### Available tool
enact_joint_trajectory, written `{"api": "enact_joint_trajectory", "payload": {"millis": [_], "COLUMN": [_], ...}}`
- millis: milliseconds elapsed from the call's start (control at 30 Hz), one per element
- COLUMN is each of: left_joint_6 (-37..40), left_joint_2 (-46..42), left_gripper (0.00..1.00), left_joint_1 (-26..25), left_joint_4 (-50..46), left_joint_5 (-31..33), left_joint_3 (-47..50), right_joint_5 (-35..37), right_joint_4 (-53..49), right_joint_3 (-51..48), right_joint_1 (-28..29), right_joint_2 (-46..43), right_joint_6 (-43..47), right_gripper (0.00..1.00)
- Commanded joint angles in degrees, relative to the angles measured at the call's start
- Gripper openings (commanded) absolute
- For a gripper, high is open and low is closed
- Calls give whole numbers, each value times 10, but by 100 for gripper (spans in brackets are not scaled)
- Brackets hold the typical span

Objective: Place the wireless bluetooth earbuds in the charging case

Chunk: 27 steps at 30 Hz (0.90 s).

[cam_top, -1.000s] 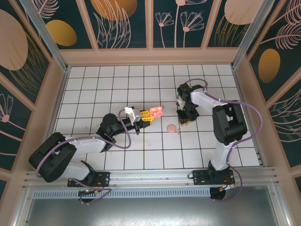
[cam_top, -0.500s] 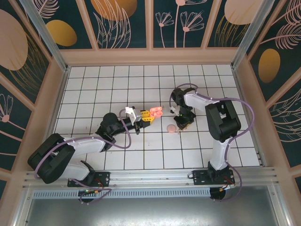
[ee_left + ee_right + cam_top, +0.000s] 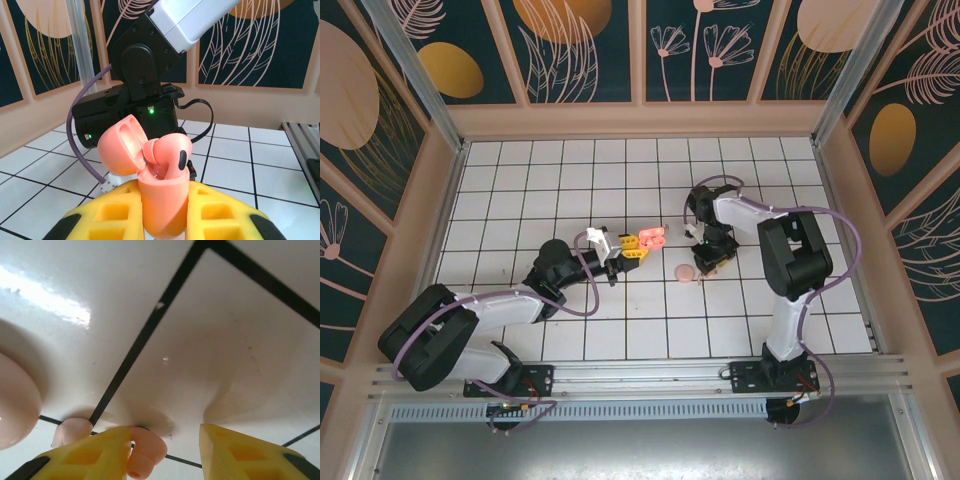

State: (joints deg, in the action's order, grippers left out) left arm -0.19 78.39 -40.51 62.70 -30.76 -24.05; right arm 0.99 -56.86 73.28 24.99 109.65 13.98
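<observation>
Earbuds (image 3: 167,155): glossy pale pink, rounded; one sits in open case (image 3: 160,205).

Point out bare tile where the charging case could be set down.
Bare: the back-left tiles between the rear wall and left arm, and the near tiles between it and the right arm. Crowded: mid-table, where the charging case, pink disc and right fingers cluster.
</observation>
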Motion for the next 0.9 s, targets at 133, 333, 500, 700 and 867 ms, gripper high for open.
{"api": "enact_joint_trajectory", "payload": {"millis": [133, 333, 500, 700, 867], "left_joint_6": [7, 3, 0, 0, 0], "left_joint_2": [-12, -8, -7, -9, -8], "left_gripper": [14, 14, 14, 14, 14], "left_joint_1": [0, 0, -1, 0, 0], "left_joint_4": [6, 10, 16, 14, 16], "left_joint_5": [4, 1, -3, -2, -3], "left_joint_3": [-19, -21, -24, -22, -21], "right_joint_5": [-23, -80, -108, -130, -151], "right_joint_4": [53, 122, 143, 171, 207], "right_joint_3": [1, -71, -135, -189, -232], "right_joint_1": [-23, -68, -77, -75, -75], "right_joint_2": [-128, -233, -252, -233, -217], "right_joint_6": [-153, -382, -447, -486, -508], "right_gripper": [42, 41, 39, 38, 37]}}
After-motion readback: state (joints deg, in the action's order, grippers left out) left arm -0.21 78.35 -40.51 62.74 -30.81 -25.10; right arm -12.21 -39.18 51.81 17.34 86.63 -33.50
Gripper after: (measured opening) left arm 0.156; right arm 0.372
